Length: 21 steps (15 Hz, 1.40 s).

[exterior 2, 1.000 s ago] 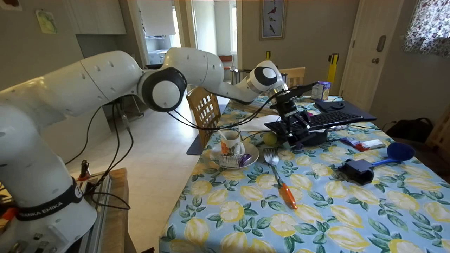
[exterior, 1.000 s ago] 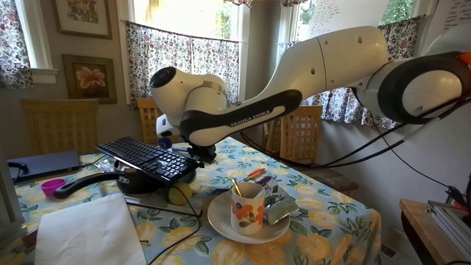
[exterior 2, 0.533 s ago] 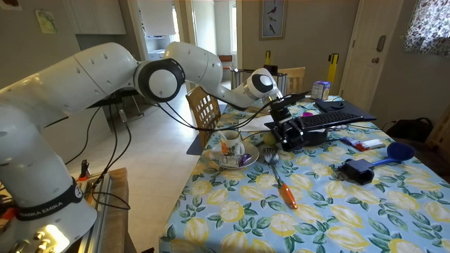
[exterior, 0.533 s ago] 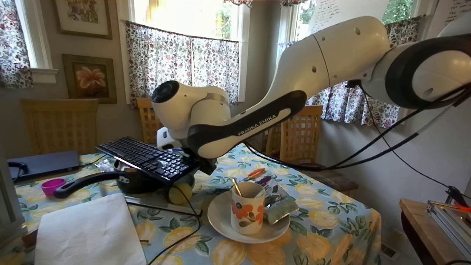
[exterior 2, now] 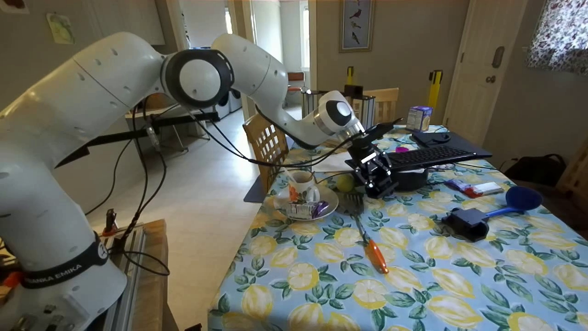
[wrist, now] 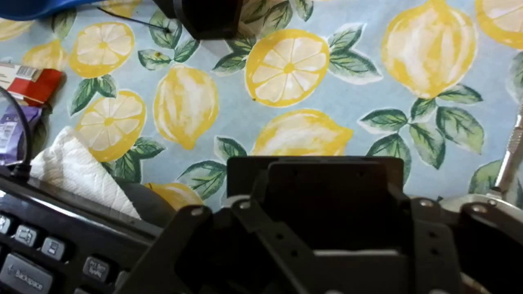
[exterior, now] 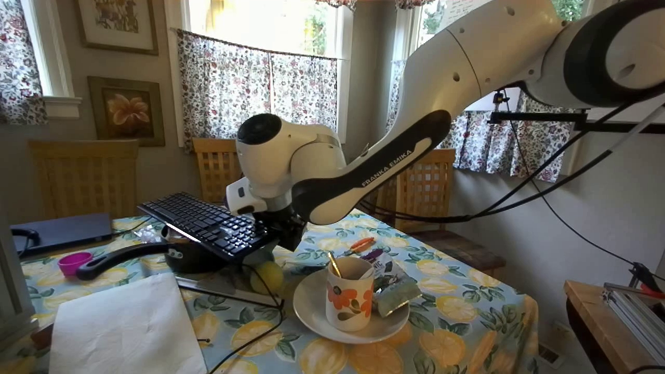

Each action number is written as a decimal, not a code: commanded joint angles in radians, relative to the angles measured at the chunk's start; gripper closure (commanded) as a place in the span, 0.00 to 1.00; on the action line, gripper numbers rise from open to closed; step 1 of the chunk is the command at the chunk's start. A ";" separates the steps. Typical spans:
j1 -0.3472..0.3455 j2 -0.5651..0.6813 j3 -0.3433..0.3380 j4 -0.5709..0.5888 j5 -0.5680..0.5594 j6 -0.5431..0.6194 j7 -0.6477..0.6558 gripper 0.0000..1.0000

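Observation:
My gripper (exterior: 291, 236) (exterior 2: 379, 186) (wrist: 327, 175) is low over the table, tilted, close beside the near end of a black keyboard (exterior: 200, 221) (exterior 2: 427, 157) (wrist: 73, 245). Between its fingers in the wrist view sits a dark, flat-topped, box-like object (wrist: 327, 212) with a wider panel behind; the jaws stand partly apart around it. Deep shadow hides its details. The keyboard rests tilted on a black pan (exterior: 195, 258). A yellow ball (exterior: 266, 278) (exterior 2: 345, 182) lies under the keyboard's end, near a fork with an orange handle (exterior 2: 376, 257).
A flowered mug (exterior: 349, 301) stands on a plate (exterior: 311, 311) with a foil packet (exterior: 397, 296). A black block (exterior 2: 468, 225) and blue ladle (exterior 2: 523, 198) lie across the table. Also about are a pink cup (exterior: 75, 265), white paper (exterior: 124, 327) and a loose cable (exterior: 249, 343).
The hand has come down and back toward the robot's base, while the elbow has risen. The yellow ball has shifted slightly toward the mug, and the keyboard has moved a little.

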State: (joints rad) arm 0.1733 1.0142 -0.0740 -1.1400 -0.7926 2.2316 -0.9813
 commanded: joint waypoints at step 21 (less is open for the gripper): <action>0.039 -0.291 0.067 -0.509 -0.409 -0.121 0.241 0.66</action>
State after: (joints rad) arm 0.1939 0.7129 -0.0317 -1.6582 -1.1975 2.2371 -0.8180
